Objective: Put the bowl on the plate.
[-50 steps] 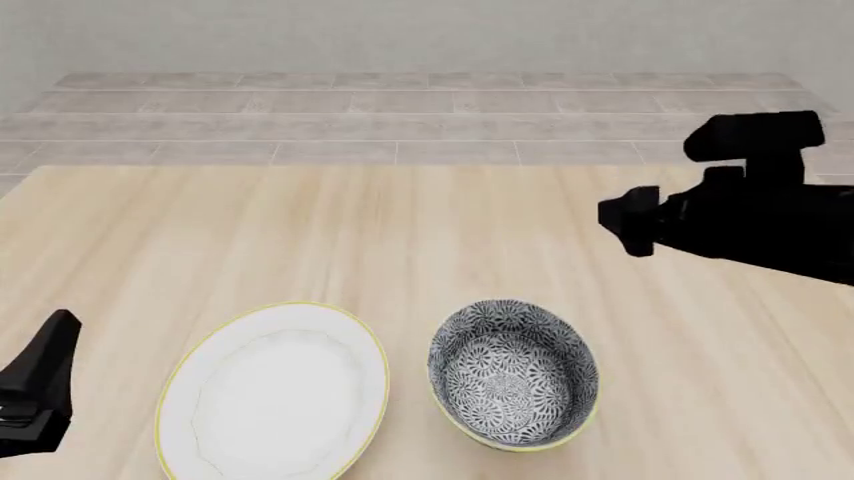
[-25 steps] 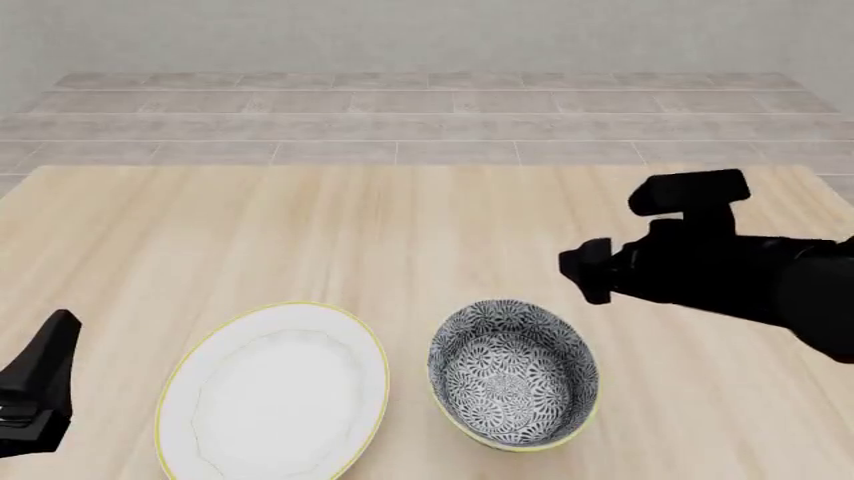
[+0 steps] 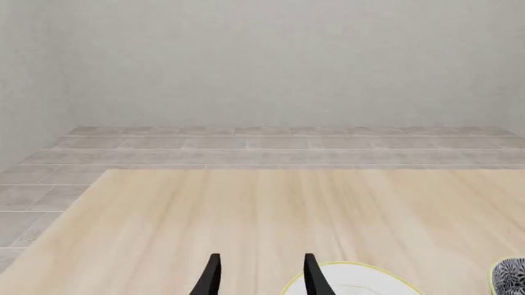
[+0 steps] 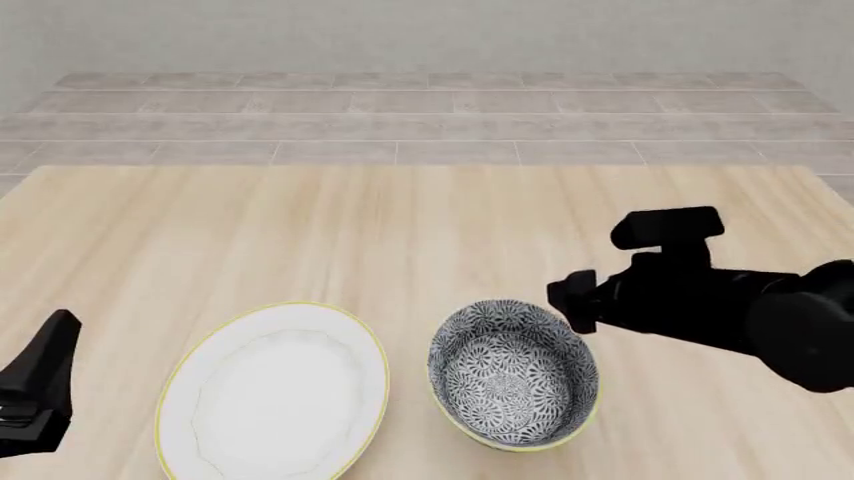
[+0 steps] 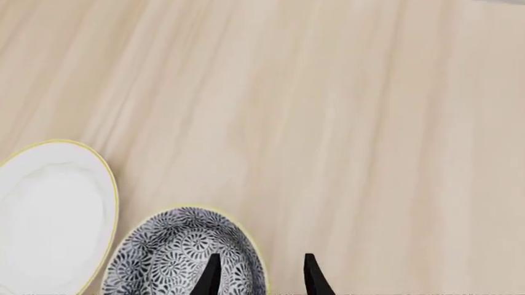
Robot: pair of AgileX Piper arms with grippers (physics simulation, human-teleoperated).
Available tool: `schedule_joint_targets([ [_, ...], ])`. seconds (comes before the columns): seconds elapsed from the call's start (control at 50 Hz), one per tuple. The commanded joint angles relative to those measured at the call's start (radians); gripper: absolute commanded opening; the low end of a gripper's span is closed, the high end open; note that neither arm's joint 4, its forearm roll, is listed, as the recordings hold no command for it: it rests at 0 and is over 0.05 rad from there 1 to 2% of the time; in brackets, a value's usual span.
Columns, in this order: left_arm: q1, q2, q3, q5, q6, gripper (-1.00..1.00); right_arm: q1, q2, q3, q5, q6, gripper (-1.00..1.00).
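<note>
The bowl, dark grey-and-white floral with a thin yellow rim, sits upright on the table at front centre. Just left of it, apart by a small gap, lies the flat white plate with its yellow rim. My right gripper hovers at the bowl's far right rim. In the right wrist view it is open, one finger over the inside of the bowl and the other outside it, with the plate beside. My left gripper rests at the front left, open and empty, beside the plate.
The light wooden table ends at a far edge, with tiled floor and a pale wall behind. A sliver of the bowl shows in the left wrist view.
My right arm has come down and to the left, from well above the table's right side to the bowl's far right rim. The left arm, bowl and plate have not moved.
</note>
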Motion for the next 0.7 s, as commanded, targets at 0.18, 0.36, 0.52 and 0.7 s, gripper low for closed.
schedule_joint_targets([
  [0.18, 0.000, 0.000, 0.000, 0.000, 0.000, 1.00, 0.006, 0.032, 0.024, -0.027, 0.011, 1.00],
  [0.36, 0.000, 0.000, 0.000, 0.000, 0.000, 1.00, 0.007, 0.046, 0.048, -0.051, 0.011, 1.00],
  [0.52, 0.000, 0.000, 0.000, 0.000, 0.000, 1.00, 0.013, 0.058, 0.065, -0.064, 0.019, 1.00],
  [0.7, 0.000, 0.000, 0.000, 0.000, 0.000, 1.00, 0.021, 0.072, 0.077, -0.082, 0.024, 1.00],
])
